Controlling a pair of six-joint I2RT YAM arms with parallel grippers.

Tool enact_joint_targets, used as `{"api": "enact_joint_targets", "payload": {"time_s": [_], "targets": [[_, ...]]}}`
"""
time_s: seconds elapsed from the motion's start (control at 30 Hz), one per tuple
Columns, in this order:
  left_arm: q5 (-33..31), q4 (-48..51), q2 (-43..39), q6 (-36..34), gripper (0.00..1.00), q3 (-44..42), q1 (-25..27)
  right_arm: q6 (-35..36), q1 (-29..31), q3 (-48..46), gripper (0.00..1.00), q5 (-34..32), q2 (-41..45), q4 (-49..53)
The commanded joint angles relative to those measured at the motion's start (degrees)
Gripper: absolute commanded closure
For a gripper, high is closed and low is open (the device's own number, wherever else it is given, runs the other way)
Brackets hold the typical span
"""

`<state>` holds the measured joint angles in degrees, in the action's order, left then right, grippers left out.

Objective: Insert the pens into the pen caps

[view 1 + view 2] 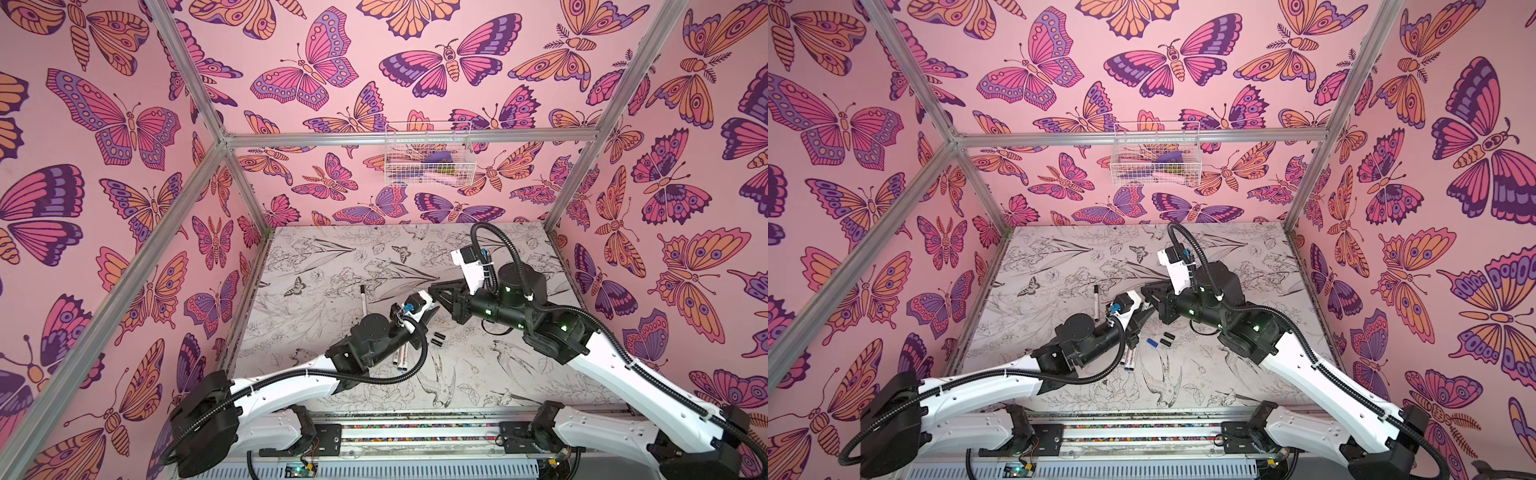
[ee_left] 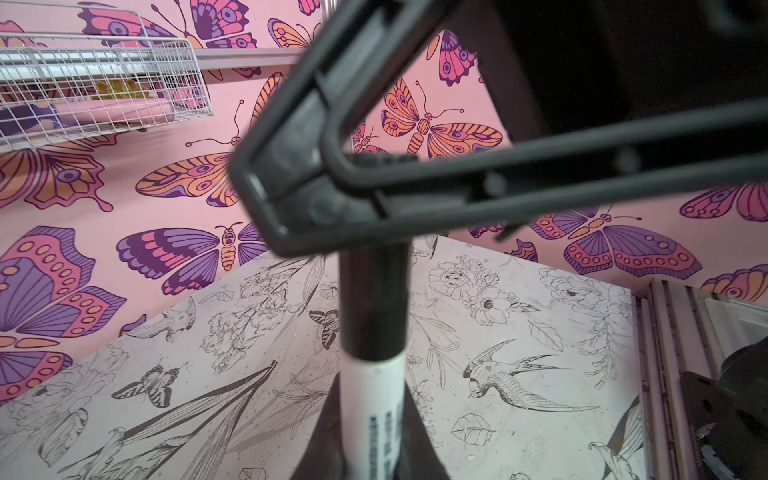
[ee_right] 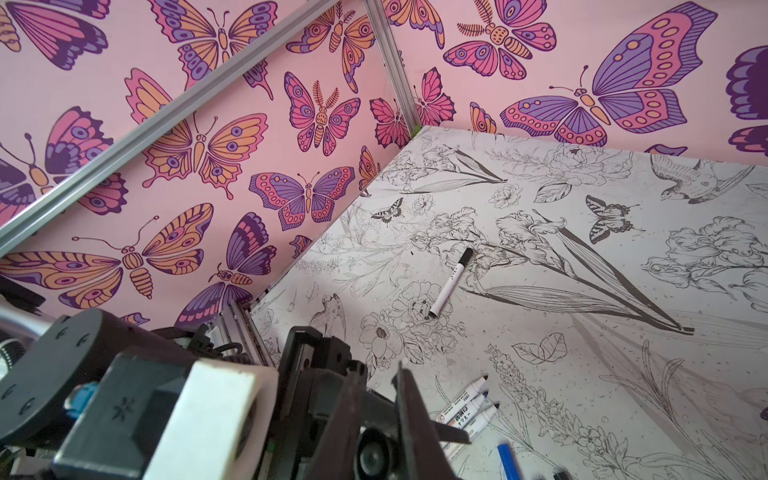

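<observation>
Left wrist view: my left gripper (image 2: pixel 370 428) is clamped on the pen (image 2: pixel 372 395). It holds the white barrel low down, so the front end stands well out past my fingers. A black cap (image 2: pixel 372 291) sits on that end, in line with the barrel, and it looks nearly or fully home. My right gripper (image 2: pixel 291 208) is closed as well, with its tips at the cap's far end. I judge it has the cap, though the contact itself is hidden.

Top views: in both, my two grippers meet tip to tip above the middle of the table. Just on the near side of my left gripper lie two loose caps (image 1: pixel 436 337), and a blue cap (image 1: pixel 1152 343) shows beside them. Three pens (image 1: pixel 1128 359), uncapped, lie side by side partly under my left wrist. One capped pen (image 1: pixel 363 298) lies apart, out beyond my left gripper.

Right wrist view: the capped pen (image 3: pixel 451 282) is well ahead of my right gripper. The three pens (image 3: pixel 469 405) are close beside it and the blue cap (image 3: pixel 508 459) is nearer still. The cap in my grip is visible end-on here.

Handling, as I judge it: these pens are light, stiff and smooth, so they can slip or twist under a push. I would grip mid-barrel, clear of the soft tip. The caps are short and round and will roll, so I would pinch them across the sides with the mouth left free, then press straight along the pen's axis.
</observation>
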<state>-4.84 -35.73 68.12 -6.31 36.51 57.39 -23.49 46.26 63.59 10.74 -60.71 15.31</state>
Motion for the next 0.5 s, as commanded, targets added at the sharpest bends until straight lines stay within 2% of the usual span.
{"api": "enact_joint_targets", "payload": {"time_s": [0.0,0.17,0.33,0.47], "targets": [[3.42,-14.36,-0.43,-7.55,1.00,5.82,1.32,-4.98,0.23,-3.42,1.00,1.06,-2.43,5.10],[5.48,-17.73,1.20,-9.21,1.00,9.91,1.28,-8.20,0.53,-6.03,1.00,0.03,-3.71,7.61],[8.37,-18.71,1.12,-8.73,1.00,13.59,1.18,-11.53,0.65,-8.80,1.00,-4.83,-3.77,10.24],[14.39,-17.14,-0.53,-4.01,1.00,16.00,0.09,-12.55,0.66,-8.58,1.00,-8.37,-3.98,13.01]]}}
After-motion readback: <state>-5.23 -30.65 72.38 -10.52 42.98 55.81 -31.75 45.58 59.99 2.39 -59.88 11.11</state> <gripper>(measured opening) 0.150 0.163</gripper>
